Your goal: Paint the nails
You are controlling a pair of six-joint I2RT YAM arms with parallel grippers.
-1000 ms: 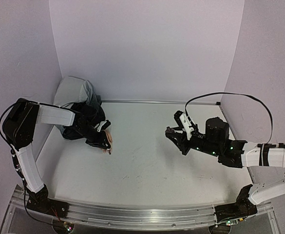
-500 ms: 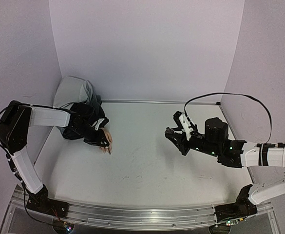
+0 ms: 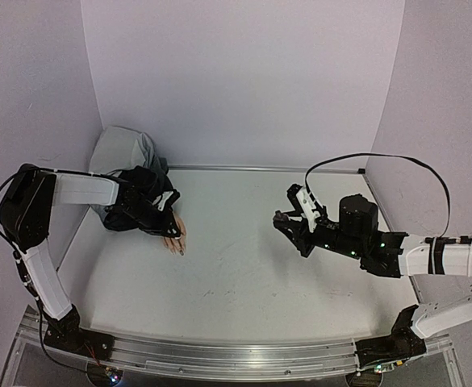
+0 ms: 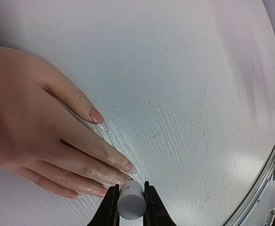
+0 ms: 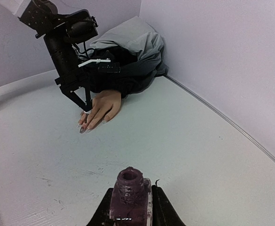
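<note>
Left gripper (image 4: 130, 203) is clamped on a white cap (image 4: 130, 200), seen end-on between its jaws in the left wrist view. We take this for the brush cap, though the brush itself is hidden under it. Right gripper (image 5: 130, 203) grips an open purple bottle (image 5: 130, 193) upright, held above the table (image 3: 252, 266) on the right side.

Our target, the nails (image 4: 96, 115), sit at the fingertips of the hand (image 4: 29, 117), which lies palm down at the left of the table with its sleeve (image 5: 123, 77) towards the far left corner. The fingers run from the sleeve out towards the near middle of the table. In the left wrist view they run from upper left to lower right, and the longest fingertips end just beside the cap. So the nails are right under the left gripper's reach, while the right gripper is well apart across the table. We judge that any stroke should run along that finger axis, and it falls to the left arm. We cannot tell for sure whether any nail already carries polish.

Against the top view of a second ago, the left gripper has drawn back a little towards the sleeve, and more of the fingers now show clear of it. Right arm and bottle have not shifted.
</note>
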